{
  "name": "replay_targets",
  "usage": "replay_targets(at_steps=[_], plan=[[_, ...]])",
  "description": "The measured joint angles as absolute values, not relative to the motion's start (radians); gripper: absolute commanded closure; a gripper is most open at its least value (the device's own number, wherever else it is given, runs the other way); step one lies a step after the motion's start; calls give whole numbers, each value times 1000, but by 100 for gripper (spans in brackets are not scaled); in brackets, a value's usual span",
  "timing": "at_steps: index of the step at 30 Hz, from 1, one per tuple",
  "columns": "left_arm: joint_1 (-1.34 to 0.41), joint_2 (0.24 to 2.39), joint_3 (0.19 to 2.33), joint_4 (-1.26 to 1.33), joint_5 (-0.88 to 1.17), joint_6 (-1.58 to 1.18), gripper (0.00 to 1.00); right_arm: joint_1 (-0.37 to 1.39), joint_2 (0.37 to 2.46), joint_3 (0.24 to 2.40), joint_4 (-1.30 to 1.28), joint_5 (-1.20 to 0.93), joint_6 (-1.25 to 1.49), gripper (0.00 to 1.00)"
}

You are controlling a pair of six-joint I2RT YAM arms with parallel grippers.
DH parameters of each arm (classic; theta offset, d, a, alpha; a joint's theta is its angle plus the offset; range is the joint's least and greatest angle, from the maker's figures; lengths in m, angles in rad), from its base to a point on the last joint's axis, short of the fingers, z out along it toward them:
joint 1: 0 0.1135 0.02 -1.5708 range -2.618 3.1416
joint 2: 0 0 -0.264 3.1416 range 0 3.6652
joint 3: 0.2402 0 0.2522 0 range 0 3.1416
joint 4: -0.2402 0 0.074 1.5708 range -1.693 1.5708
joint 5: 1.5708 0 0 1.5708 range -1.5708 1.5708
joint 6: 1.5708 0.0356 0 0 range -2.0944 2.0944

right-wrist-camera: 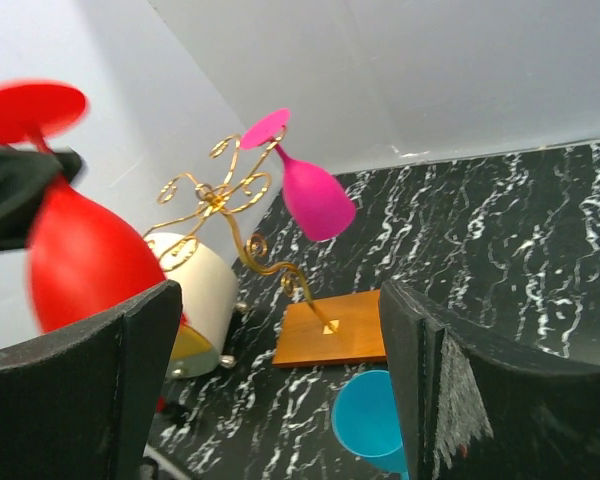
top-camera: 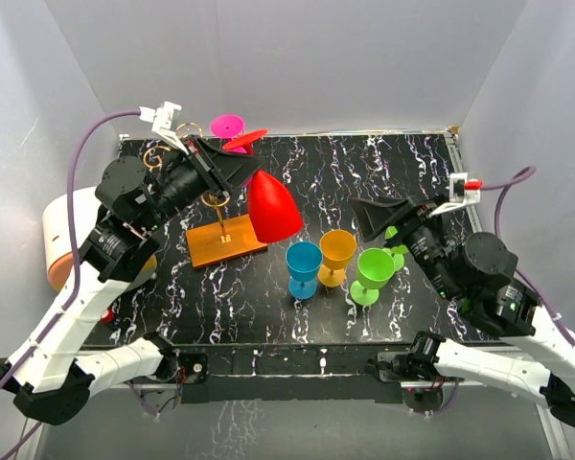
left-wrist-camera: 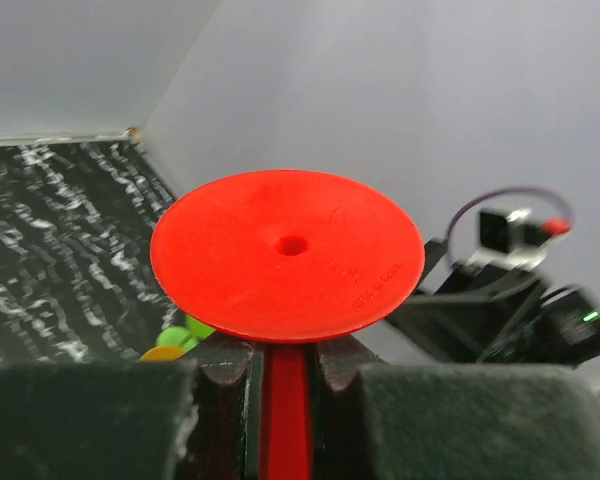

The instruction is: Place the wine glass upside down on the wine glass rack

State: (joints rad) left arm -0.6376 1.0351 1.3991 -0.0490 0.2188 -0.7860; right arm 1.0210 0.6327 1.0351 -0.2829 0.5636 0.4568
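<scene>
I see left gripper (top-camera: 232, 163) pinched tight on stem of red wine glass (top-camera: 273, 206). Glass held inverted and tilted, foot up, bowl down, just beside wine glass rack (top-camera: 218, 198), over right end of its orange base (top-camera: 225, 241). I cannot tell whether glass touches gold wire. Pink glass (right-wrist-camera: 315, 195) hangs upside down on far arm of rack. Right gripper (top-camera: 376, 218) spread wide, holding nothing, raised near blue glass (top-camera: 303, 268), orange glass (top-camera: 336, 255), green glass (top-camera: 374, 273), all upright on marbled table (top-camera: 412, 172).
</scene>
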Motion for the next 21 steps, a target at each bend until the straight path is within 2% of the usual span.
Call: replay_targets(at_steps=[7,15,21], plan=[[-637,963,1329,-167,268,-492,100,1021,799,1231,-449,465,625,25],[-637,823,1129,-143,379,-220,100,1021,892,1233,-476,247,820,26],[-637,809,1007,-93,443,-118,100,1021,912,1225,-402,123,905,29]])
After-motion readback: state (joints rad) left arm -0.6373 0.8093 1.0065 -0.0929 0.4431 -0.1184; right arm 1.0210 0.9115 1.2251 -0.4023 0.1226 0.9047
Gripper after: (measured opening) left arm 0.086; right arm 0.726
